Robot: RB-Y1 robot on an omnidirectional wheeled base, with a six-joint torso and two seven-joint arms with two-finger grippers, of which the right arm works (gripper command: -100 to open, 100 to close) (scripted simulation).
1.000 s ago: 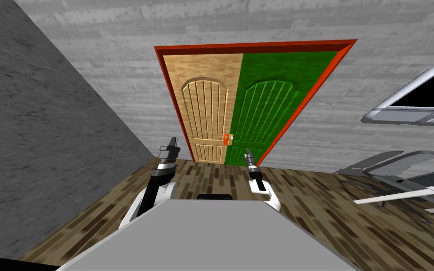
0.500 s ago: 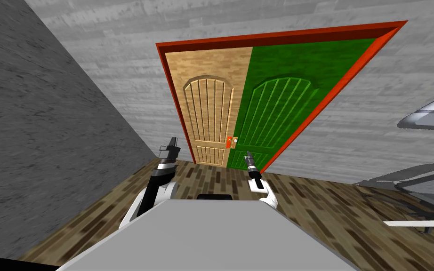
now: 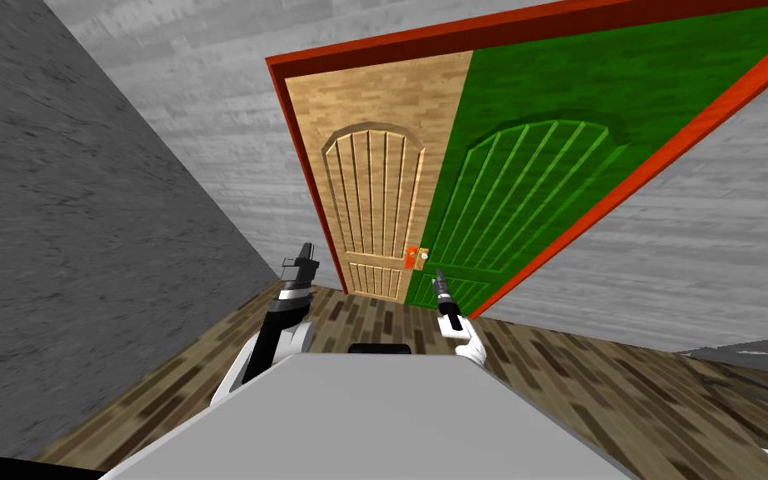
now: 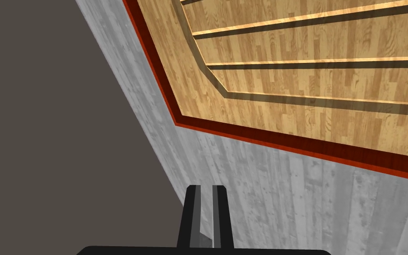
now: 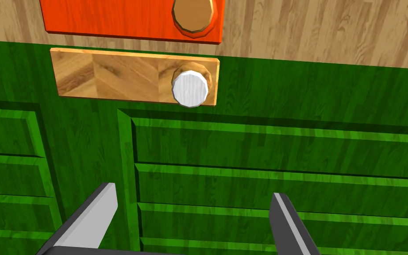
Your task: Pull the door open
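No writing, number, label or sign can be read. The green panelled door leaf (image 3: 541, 167), the light wooden door leaf (image 3: 374, 175) and the grey plank wall (image 3: 207, 100) show only grain.

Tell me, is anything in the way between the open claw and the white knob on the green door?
Nothing that I can see. The right gripper is open, facing the green door, and the white knob lies ahead of it, not yet within its grasp, with nothing in between.
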